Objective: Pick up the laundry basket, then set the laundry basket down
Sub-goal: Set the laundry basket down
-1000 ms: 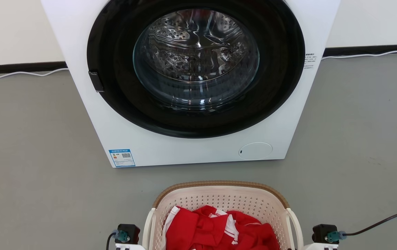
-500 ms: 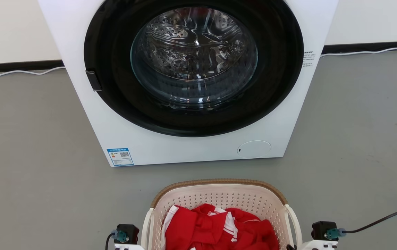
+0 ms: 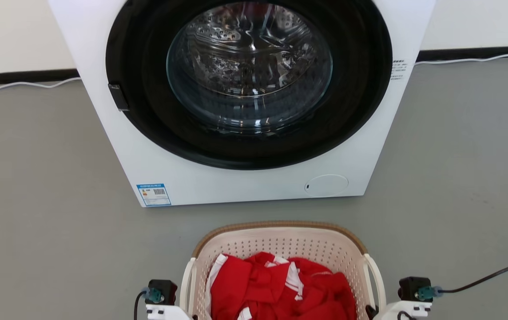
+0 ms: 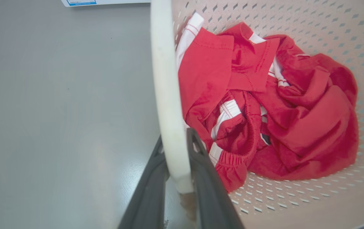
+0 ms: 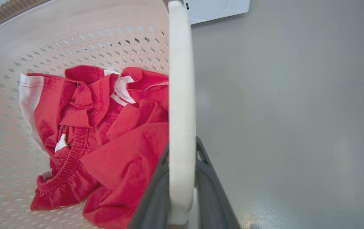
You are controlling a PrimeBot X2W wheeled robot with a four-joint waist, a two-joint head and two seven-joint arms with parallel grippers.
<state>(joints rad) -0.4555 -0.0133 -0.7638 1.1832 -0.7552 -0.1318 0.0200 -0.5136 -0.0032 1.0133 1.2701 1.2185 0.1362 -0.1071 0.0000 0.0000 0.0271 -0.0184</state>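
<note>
The laundry basket, cream-white and perforated with a brown woven-look rim, sits at the bottom centre of the head view, in front of the washing machine. Red and white clothes lie inside it. In the left wrist view my left gripper is shut on the basket's white left loop handle. In the right wrist view my right gripper is shut on the right loop handle. My two wrists flank the basket in the head view. I cannot tell whether the basket's base touches the floor.
A white front-loading washing machine with a dark round door stands close ahead on the grey floor. A white cable runs along the back wall. A dark cable trails right from my right wrist.
The whole head picture has shifted upward and the washing machine looks slightly nearer, so the camera has moved. Both grippers keep their hold on the handles, and the wrists show a little more.
</note>
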